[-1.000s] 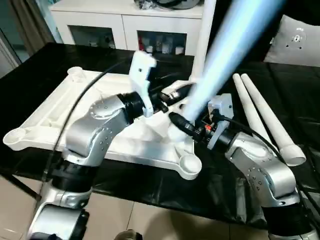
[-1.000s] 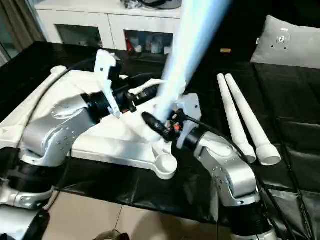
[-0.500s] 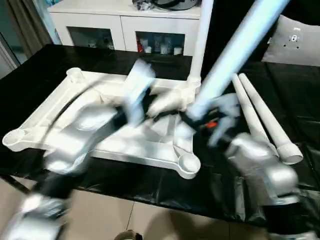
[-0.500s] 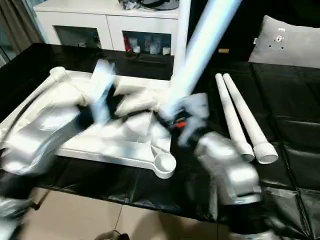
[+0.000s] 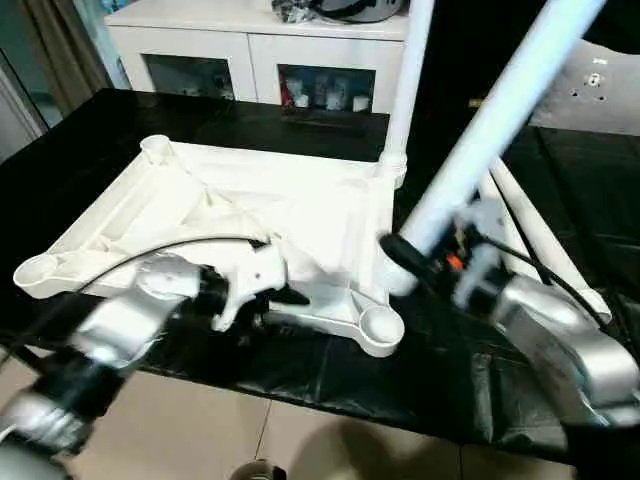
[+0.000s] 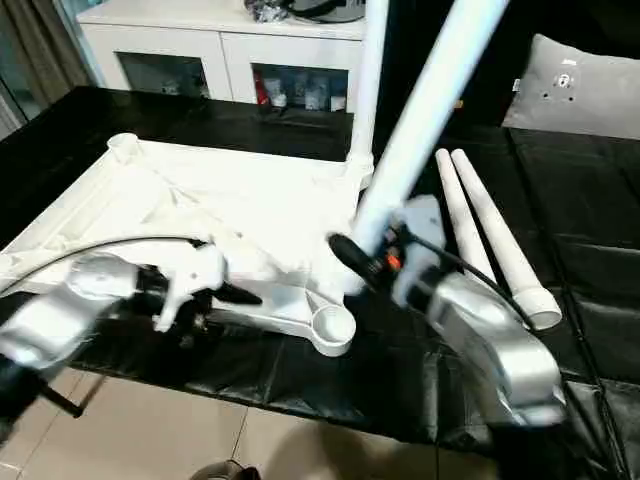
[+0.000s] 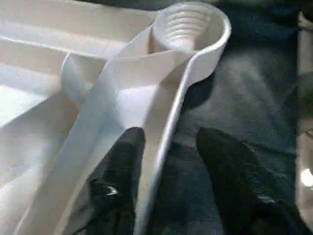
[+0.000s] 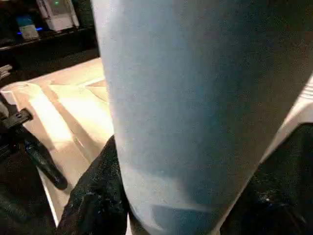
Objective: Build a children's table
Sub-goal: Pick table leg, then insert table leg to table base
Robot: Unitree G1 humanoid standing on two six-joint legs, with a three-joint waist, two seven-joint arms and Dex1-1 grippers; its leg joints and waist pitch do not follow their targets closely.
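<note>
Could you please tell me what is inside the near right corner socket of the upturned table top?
The corner socket holds no leg; its stepped, ribbed inside is bare. The right gripper holds a leg above the table top, not in it.

Lighting: even indoor light from above, bright on the upturned white table top (image 5: 250, 200), dim over the black work surface (image 5: 110, 130), with soft dark shadows under the top's near edge. Blur: both silver forearms smeared in the head views; the raised leg (image 5: 500, 110) bluish, soft-edged. Focus: the right wrist view's close leg featureless, the left wrist view mildly soft.
</note>
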